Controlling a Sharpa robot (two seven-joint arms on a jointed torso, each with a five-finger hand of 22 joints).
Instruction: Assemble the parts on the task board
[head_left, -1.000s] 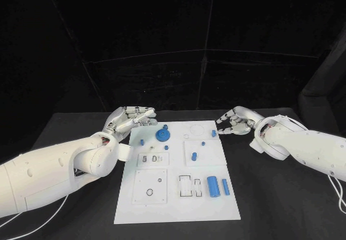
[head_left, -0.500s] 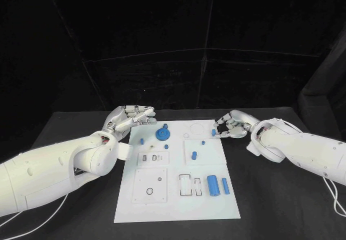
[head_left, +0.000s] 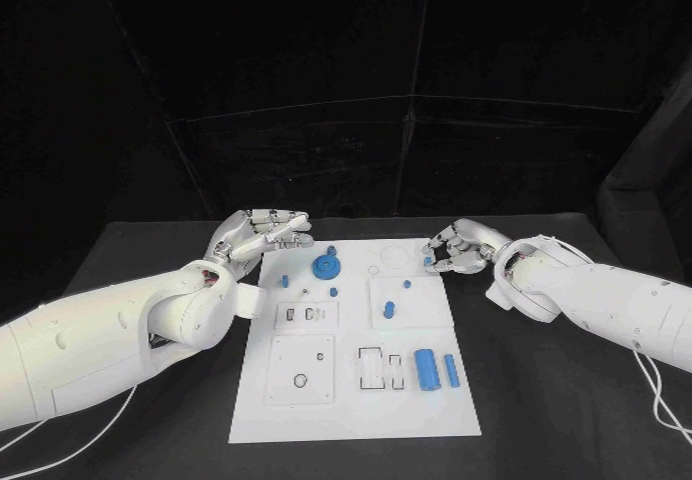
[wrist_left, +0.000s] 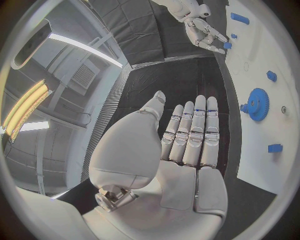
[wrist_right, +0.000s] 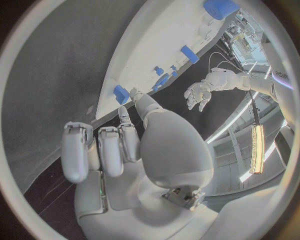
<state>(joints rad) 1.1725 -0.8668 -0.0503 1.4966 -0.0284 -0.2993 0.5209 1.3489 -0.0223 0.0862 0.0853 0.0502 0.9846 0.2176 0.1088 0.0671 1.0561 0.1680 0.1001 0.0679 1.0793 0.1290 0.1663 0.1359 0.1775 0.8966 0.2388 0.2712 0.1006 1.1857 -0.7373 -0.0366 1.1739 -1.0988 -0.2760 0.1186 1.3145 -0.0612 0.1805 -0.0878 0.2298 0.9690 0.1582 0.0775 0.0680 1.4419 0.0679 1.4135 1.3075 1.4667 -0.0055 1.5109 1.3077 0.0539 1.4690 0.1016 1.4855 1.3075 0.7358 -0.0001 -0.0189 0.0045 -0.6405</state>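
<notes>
The white task board (head_left: 353, 415) lies in the middle of the table. A blue gear (head_left: 327, 267) sits near its far left corner, with small blue parts (head_left: 387, 311) spread below it. A blue cylinder (head_left: 426, 370) and a thin blue peg (head_left: 451, 373) lie near the front right. My left hand (head_left: 260, 236) hovers open over the board's far left corner, fingers straight (wrist_left: 190, 135), the gear (wrist_left: 256, 104) just beyond them. My right hand (head_left: 462, 248) is at the far right edge, fingers curled in, its thumb tip (wrist_right: 134, 93) beside a small blue part (wrist_right: 120, 93), holding nothing.
Black tabletop (head_left: 562, 400) surrounds the board on all sides. White inset plates with slots and holes (head_left: 303, 370) sit on the board's front half. A black backdrop stands behind the table.
My right hand has moved slightly left at the board's far right edge, still close to the small blue part there. My left hand has barely moved.
</notes>
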